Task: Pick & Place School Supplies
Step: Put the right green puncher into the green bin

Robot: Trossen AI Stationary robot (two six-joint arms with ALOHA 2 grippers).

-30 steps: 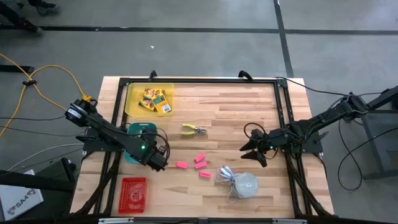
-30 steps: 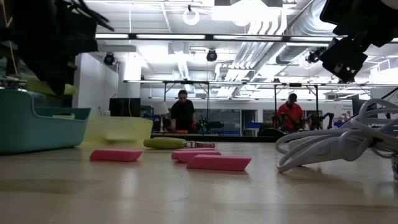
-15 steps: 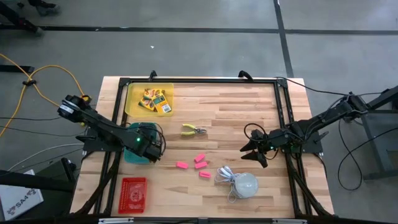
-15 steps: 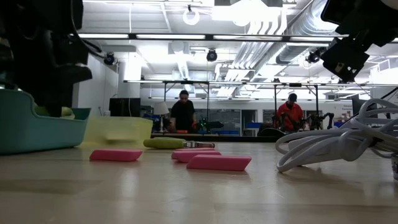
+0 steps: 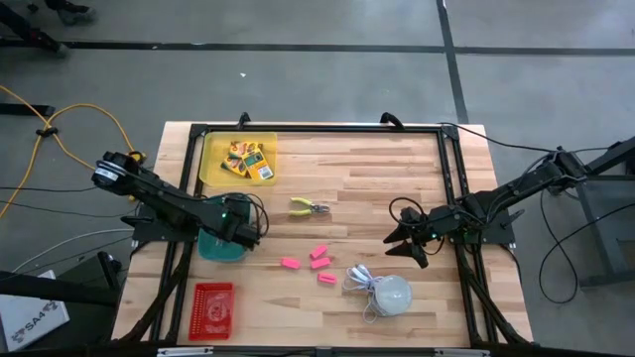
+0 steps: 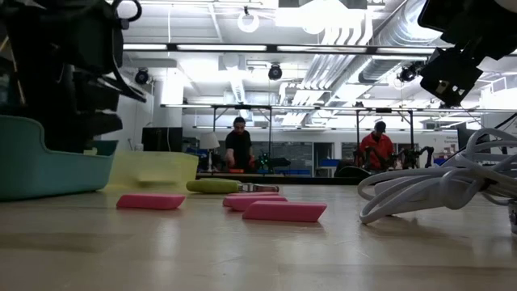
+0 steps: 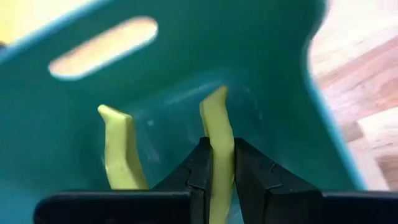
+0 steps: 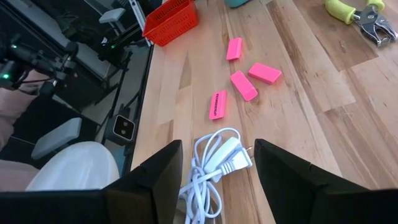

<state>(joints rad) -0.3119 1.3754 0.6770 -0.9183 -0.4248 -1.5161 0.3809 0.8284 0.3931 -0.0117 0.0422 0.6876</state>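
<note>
Teal plastic fills the left wrist view: the left gripper is down inside the teal bin, fingers pinched on one lime-green handle of a tool, its second handle alongside. Three yellow-and-green boxes lie in the yellow tray. Another green-handled tool lies mid-table, above four pink erasers. A white dome with cord sits beside them. At right, the right gripper hovers, fingers spread and empty.
</note>
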